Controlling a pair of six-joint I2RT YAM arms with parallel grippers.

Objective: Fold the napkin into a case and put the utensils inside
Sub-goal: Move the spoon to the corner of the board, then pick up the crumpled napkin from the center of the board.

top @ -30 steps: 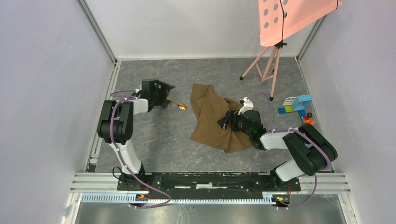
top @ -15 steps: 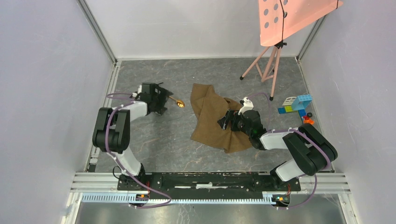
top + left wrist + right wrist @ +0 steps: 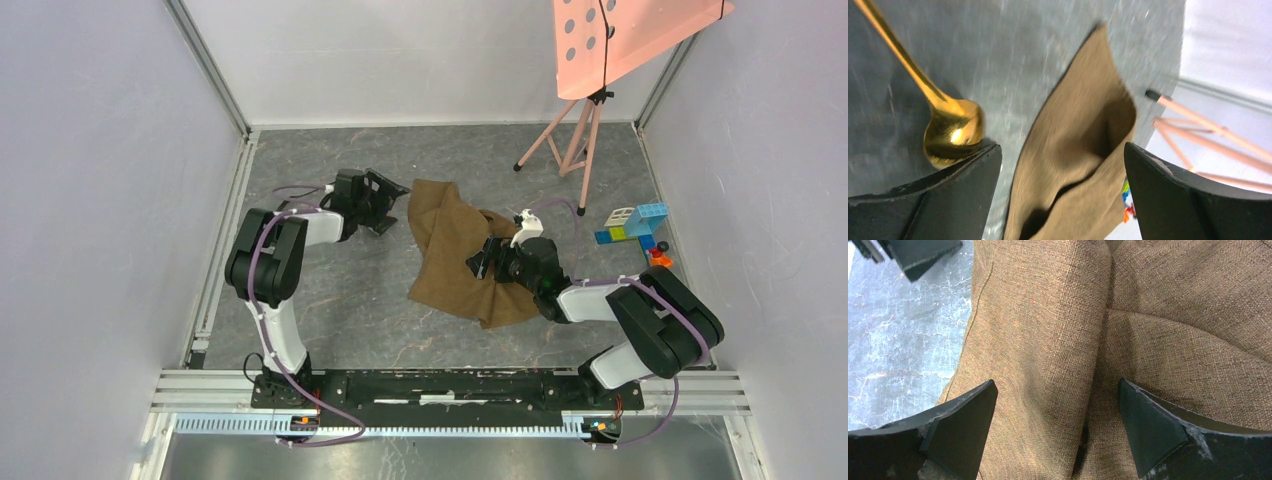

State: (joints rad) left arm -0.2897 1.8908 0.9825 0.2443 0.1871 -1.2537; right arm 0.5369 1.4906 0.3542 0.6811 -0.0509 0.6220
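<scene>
The brown napkin (image 3: 447, 262) lies crumpled in loose folds at mid-table; no case shape shows. In the top view my left gripper (image 3: 390, 203) sits at the cloth's upper left edge and hides the spoon. The left wrist view shows the gold spoon (image 3: 950, 131) on the table, its bowl by the left finger, with the napkin (image 3: 1075, 150) ahead between the jaws. That gripper (image 3: 1060, 150) is open and holds nothing. My right gripper (image 3: 478, 264) hovers open over the napkin's middle. Its jaws (image 3: 1057, 385) straddle a crease in the cloth (image 3: 1048, 315).
A pink tripod stand (image 3: 578, 140) with a perforated pink board (image 3: 625, 35) stands at the back right. Coloured toy blocks (image 3: 632, 225) lie by the right wall. Grey walls enclose the table on three sides. A metal rail (image 3: 450, 385) runs along the near edge.
My left gripper has swung right to the napkin's edge and now covers the spoon in the top view. The right arm and the napkin have not moved.
</scene>
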